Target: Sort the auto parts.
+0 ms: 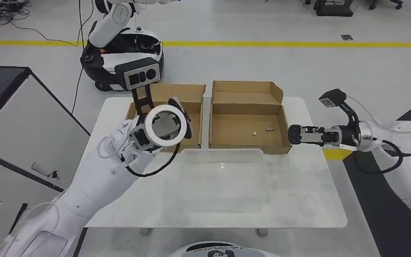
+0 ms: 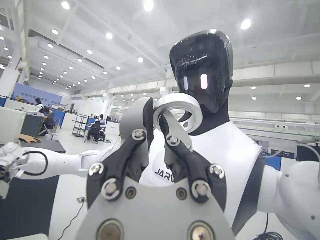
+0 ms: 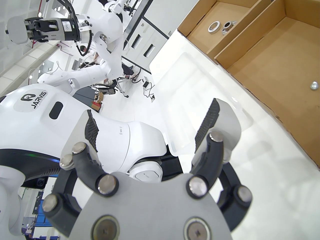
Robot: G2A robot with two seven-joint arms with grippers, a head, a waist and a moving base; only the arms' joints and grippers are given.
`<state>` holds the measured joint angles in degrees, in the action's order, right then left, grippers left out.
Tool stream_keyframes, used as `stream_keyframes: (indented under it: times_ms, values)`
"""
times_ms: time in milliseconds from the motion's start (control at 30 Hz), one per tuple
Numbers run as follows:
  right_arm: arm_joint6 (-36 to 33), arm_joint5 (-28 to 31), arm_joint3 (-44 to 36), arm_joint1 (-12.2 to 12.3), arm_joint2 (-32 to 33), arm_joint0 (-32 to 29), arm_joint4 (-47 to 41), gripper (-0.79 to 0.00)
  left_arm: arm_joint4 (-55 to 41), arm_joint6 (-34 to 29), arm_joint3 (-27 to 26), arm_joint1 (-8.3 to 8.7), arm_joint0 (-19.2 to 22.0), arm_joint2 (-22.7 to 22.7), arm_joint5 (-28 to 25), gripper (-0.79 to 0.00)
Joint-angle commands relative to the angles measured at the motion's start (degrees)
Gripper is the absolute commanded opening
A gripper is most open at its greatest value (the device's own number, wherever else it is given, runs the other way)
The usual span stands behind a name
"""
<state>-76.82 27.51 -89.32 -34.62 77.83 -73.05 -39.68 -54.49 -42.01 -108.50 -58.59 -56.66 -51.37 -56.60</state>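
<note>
**A:** Entry one, the largest item?

**B:** White table (image 1: 302,199). It carries the tray, the boxes and the parts in them.

**A:** Next?

**B:** Clear plastic tray (image 1: 221,151), shallow, at the middle of the table and reaching towards the near edge.

**A:** The cartons?

**B:** Two open cardboard boxes, side by side along the far edge. The two boxes are about equally wide. The left-hand box (image 1: 183,93) sits towards the far left corner, and a narrow gap separates their walls in the middle.

**A:** Tools?

**B:** Left gripper (image 2: 155,116): raised off the table near the left edge, with its jaws closed tight on the rim of a metal ring (image 2: 180,99), one finger inside the hole and one outside. Right gripper (image 3: 152,113): at the right edge, just beside the right-hand box's outer wall. Its jaws are spread wide and hold nothing.

**A:** Where exactly is the ring?

**B:** In the air, clear of the table. From above it overlaps the near part of the left-hand box, with its flat face turned upward.

**A:** Smaller parts?

**B:** On the floor of the left-hand box: a second ring (image 3: 214,27) lying flat, and a flanged piece (image 3: 228,26) just beside it. I cannot tell whether they touch.

**A:** Smallest?

**B:** On the floor of the right-hand box: a small metal piece (image 1: 270,128), and near it another small piece (image 1: 255,133). They lie apart, towards the box's right half.
</note>
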Motion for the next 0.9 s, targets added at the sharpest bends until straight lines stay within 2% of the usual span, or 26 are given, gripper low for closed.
stream_keyframes:
  times_ms: [0, 233, 400, 633, 867]
  values:
    - [0.0, 0.0, 0.0, 0.0, 0.0, 0.0, 0.0, 0.0, -1.52, 1.74, -0.97, -0.31, -0.8, -0.32, 0.01, -0.785]
    - [0.0, 0.0, 0.0, 0.0, 0.0, 0.0, 0.0, 0.0, -11.41, -1.21, -2.43, -1.27, -1.77, -0.99, -0.01, -0.785]
    - [0.0, 0.0, 0.0, 0.0, 0.0, 0.0, 0.0, 0.0, -13.11, -4.53, -0.94, -1.82, -2.19, -2.21, 0.98, -0.785]
    - [0.0, 0.0, 0.0, 0.0, 0.0, 0.0, 0.0, 0.0, -2.62, -4.43, 2.39, -2.28, -2.6, -4.89, 3.47, -0.785]
    - [0.0, 0.0, 0.0, 0.0, 0.0, 0.0, 0.0, 0.0, 9.23, 0.14, 1.72, -2.84, -3.73, -6.67, 6.26, -0.785]
